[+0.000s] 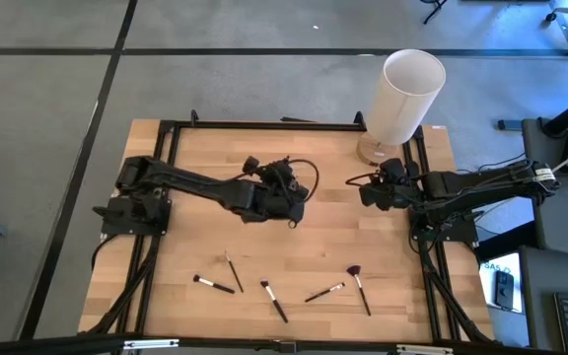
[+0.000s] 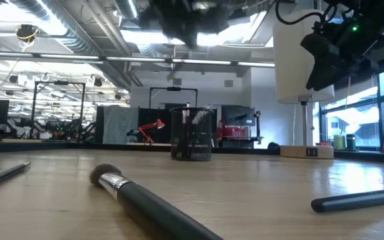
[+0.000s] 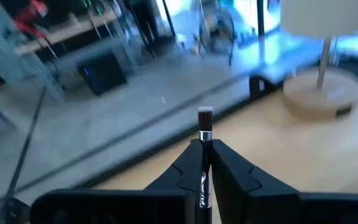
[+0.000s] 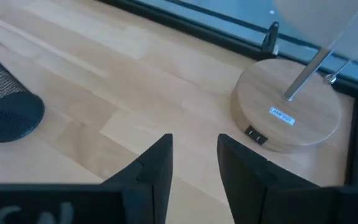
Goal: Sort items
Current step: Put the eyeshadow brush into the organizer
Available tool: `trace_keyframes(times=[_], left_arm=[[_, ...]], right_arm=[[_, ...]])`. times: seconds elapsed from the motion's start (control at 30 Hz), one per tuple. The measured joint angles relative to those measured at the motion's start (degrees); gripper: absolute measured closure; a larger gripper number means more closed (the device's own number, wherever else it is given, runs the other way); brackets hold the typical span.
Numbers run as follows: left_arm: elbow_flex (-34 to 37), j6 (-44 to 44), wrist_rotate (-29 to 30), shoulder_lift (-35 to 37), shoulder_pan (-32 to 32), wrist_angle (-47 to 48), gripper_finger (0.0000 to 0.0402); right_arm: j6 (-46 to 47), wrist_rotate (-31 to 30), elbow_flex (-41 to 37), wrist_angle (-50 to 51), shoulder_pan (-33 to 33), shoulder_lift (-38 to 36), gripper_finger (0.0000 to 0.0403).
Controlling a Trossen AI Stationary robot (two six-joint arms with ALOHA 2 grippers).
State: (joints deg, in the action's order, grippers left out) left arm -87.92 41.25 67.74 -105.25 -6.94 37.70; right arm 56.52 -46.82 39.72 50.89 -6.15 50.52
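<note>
My left gripper (image 3: 205, 152) hangs above the middle of the table (image 1: 282, 197), shut on a thin makeup brush (image 3: 205, 127) with a pale ferrule and a small dark tip. Several more brushes lie flat near the table's front edge: (image 1: 213, 285), (image 1: 233, 269), (image 1: 273, 300), (image 1: 323, 292), and a fan-headed one (image 1: 360, 286). A black mesh cup (image 2: 192, 133) stands mid-table, also seen in the right wrist view (image 4: 5, 109). My right gripper (image 4: 194, 155) waits open at the right (image 1: 368, 193), with nothing between its fingers. My left gripper pinches the brush between its two fingers, at the handle's upper end (image 3: 204, 149) just behind the ferrule. The brush lies along the fingers, its bristle tip (image 3: 205, 114) sticking out past the fingertips. It is lifted clear of the table.
A lamp with a tall white cylinder shade (image 1: 407, 94) and a round wooden base (image 4: 288, 115) stands at the table's far right corner. A black frame rail (image 1: 264, 125) runs round the table's edges. Bare wood lies between the arms and the row of brushes.
</note>
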Motion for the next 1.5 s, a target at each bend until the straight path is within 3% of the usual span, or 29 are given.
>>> trace_keyframes(times=[0.23,0.4,0.87,1.07,1.2,1.5], left_arm=[[5.0,-4.0,-12.8,-1.2,6.1,-13.3,0.0378],[6.9,-7.9,-15.7,-0.8,7.5,-19.0,0.0378],[15.9,-7.8,-17.3,-0.9,6.9,-33.0,0.0378],[16.3,-9.0,-15.9,-0.9,4.9,-34.1,0.0377],[16.3,-9.8,-11.9,-0.9,3.4,-34.1,0.0377],[16.3,-7.6,-10.3,-1.1,2.6,-34.1,0.0363]], right_arm=[[-3.3,-1.2,0.0,0.0,0.0,0.0,0.0277],[-4.3,-1.2,0.0,0.0,0.0,0.0,0.0277],[1.7,-0.7,0.0,-0.4,0.0,0.0,0.0274],[1.5,-0.8,0.0,-0.4,-0.5,0.0,0.0253],[1.4,-3.4,0.0,-1.3,-2.8,0.0,0.0236],[-10.6,-2.3,0.0,-14.4,-8.6,0.0,0.0190]])
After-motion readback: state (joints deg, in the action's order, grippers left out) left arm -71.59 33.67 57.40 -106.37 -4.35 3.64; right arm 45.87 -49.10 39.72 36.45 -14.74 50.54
